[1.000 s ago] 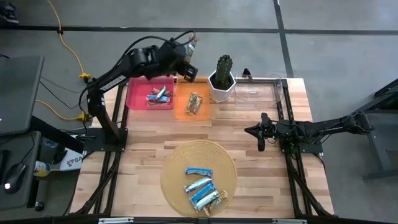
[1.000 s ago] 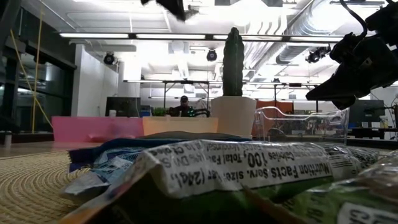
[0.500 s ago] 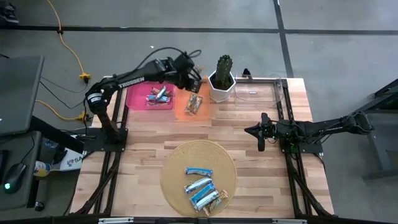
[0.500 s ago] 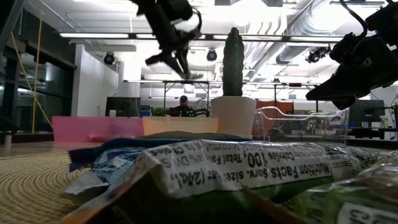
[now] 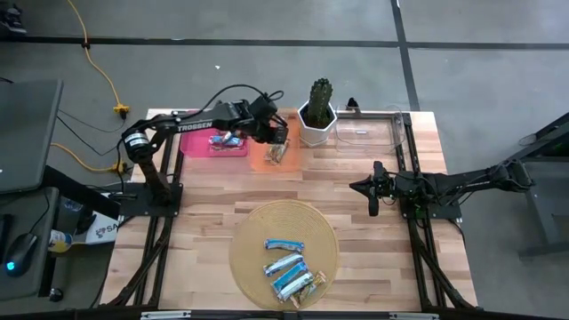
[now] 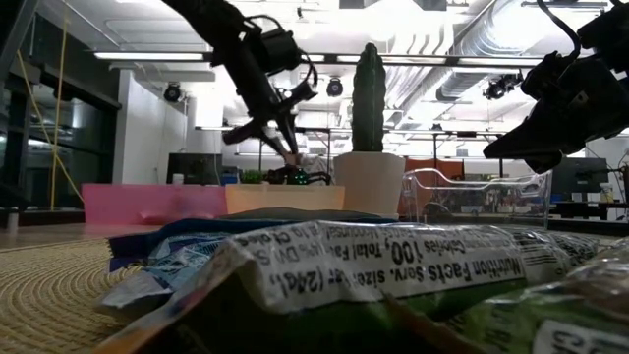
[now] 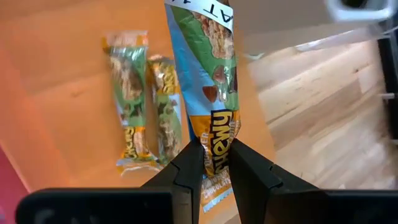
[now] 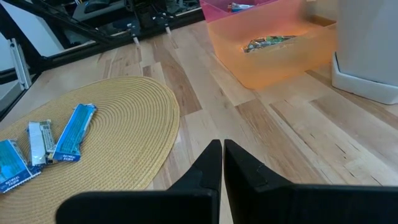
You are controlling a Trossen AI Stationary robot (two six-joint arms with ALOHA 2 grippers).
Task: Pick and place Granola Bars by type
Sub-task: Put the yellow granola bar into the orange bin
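Observation:
My left gripper (image 5: 277, 133) is over the orange tray (image 5: 263, 160) at the table's far side, shut on a brown-and-green granola bar (image 7: 208, 81). Two similar bars (image 7: 132, 112) lie flat on that tray's floor. The pink tray (image 5: 197, 133) beside it holds blue-red-white bars (image 5: 227, 138). Several bars, mostly blue-and-white (image 5: 286, 265), lie on the round woven mat (image 5: 258, 227) near the table's near edge. My right gripper (image 5: 373, 200) hovers shut over the table's right half and touches nothing. My left gripper pinches the brown-and-green bar between its two fingers at one end of the wrapper (image 7: 216, 149). The fingers come from above, slanting down, and lie across the bar. The bar sticks out sideways from them over the orange tray; whether its far end (image 7: 199, 12) touches the tray, I cannot tell.
A green cactus in a white pot (image 5: 318, 111) stands just right of the orange tray, close to my left gripper. A clear tray (image 5: 373, 132) sits at the far right. Bare wood lies between the mat and the trays.
My left gripper has come down from high above the far edge and moved slightly toward the near edge, carrying the bar. It now sits low over the orange tray. The right arm has kept still.

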